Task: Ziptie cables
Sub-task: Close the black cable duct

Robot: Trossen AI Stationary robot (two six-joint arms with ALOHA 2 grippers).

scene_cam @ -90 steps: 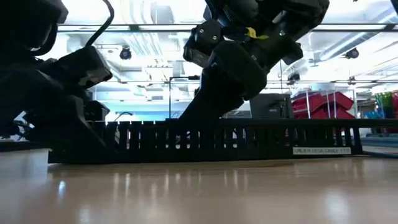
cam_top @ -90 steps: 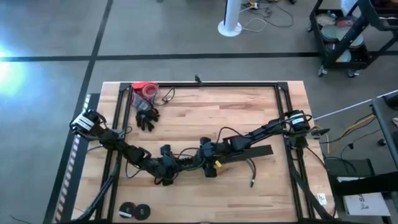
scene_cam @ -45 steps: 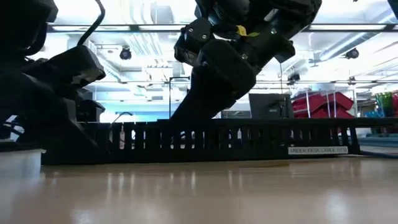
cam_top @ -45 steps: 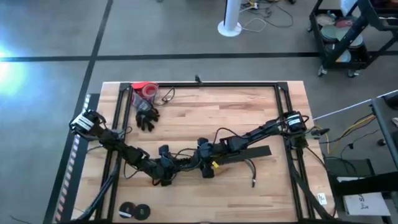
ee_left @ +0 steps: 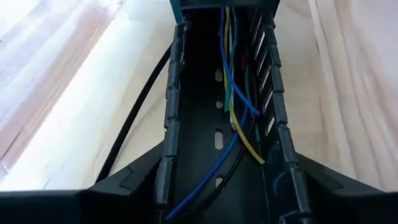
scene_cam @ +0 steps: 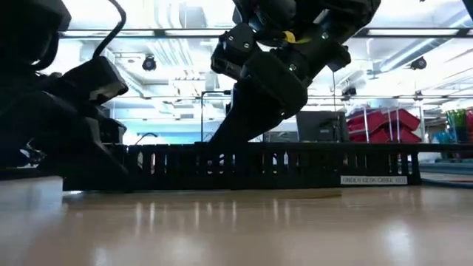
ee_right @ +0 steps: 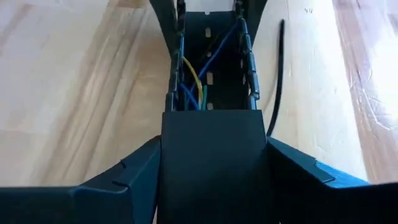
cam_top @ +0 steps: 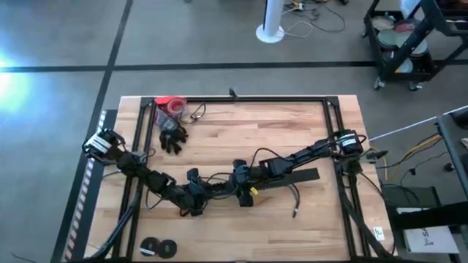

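A black bar with comb-like slots lies on the wooden table, an open channel between my two grippers. The cables, thin blue, yellow and green wires, run along inside it and also show in the right wrist view. My left gripper is at the bar's left end, a finger on either side of the channel. My right gripper is near the middle, shut on a plain black stretch of the bar. A thicker black cable lies on the wood beside the bar. My left gripper has the bar between its two fingers, one against each slotted side wall, and lies along its length. The bar rests on the table. My right gripper holds the plain black stretch between its two fingers, slanting down from the table's right, along the bar.
A flat black strip lies under my right arm, with a loose black cable near it. A red roll and a black glove-like thing sit far left. Two black discs lie at the near edge. Black rails frame the table.
My right gripper has shifted a little toward the table's left edge. The slotted bar has slid slightly along the table with it and stays flat on the wood.
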